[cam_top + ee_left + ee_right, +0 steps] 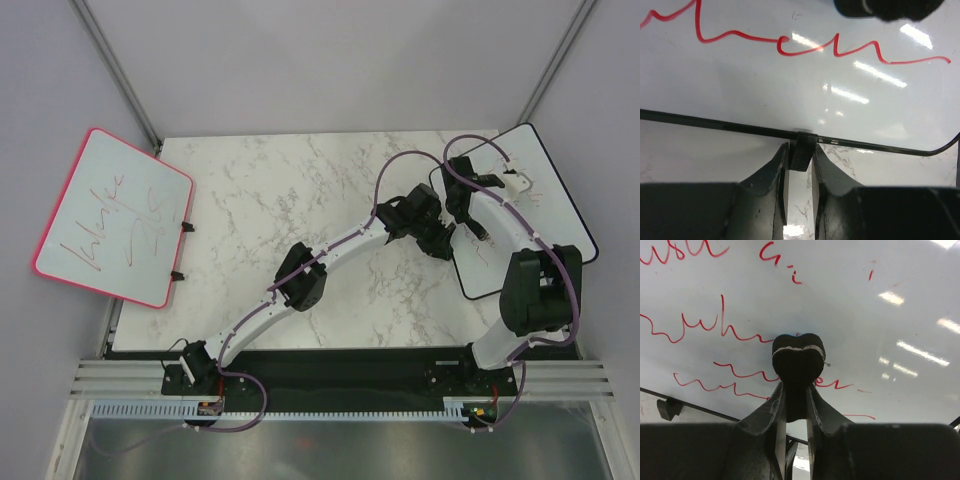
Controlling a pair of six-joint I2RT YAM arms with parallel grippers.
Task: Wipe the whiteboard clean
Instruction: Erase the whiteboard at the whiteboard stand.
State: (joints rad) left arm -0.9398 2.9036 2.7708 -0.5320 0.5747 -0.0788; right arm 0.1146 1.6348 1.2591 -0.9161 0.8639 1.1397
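We see the whiteboard [555, 205] with the thin black frame leaning at a tilt at the right side of the marble table [280, 190], turned a little at an angle to the table edge. Both arms reach to it. The left gripper [800, 155] is at the near edge of the board, and its two fingers are pressed together on a small black tab [804, 145] that sticks out from the frame, so this claw is clamped on the tab. The rest of the frame runs as a dark line to both sides of the tab. Behind it is the white face of the board with red handwriting [790, 52] across it. The right gripper [796, 387] is over the face of the board. Between its fingers it holds a small black eraser [797, 357] with a pale stripe, and the jaws are closed on its sides. The eraser stands among several lines of the red writing, but we cannot tell if it touches the surface. In the right wrist view a second black tab [667, 408] shows on the frame at the lower left. At the top of the left wrist view there is a dark blurred shape that we cannot identify. Well apart from all this, another whiteboard with a pink frame [115, 215] and red scribbles hangs over the left edge of the table.
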